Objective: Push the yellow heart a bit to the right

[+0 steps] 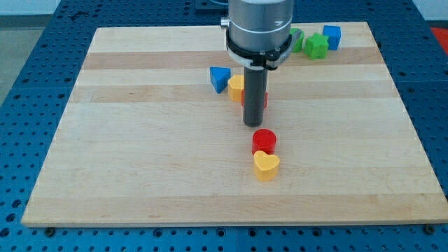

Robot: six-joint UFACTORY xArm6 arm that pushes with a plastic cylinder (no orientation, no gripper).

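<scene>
The yellow heart (pixel 266 166) lies on the wooden board (pixel 140 154), a little right of centre and low in the view. A red cylinder (pixel 264 141) sits just above it, touching or nearly touching. My tip (pixel 253 124) is just above and slightly left of the red cylinder, apart from the yellow heart. The rod comes down from the arm's grey head (pixel 259 28) at the view's top.
A blue triangular block (pixel 220 78) and a yellow block (pixel 237 87) sit just left of the rod, with a red block (pixel 264 99) partly hidden behind it. Green blocks (pixel 315 46) and a blue cube (pixel 332 36) lie at the view's top right.
</scene>
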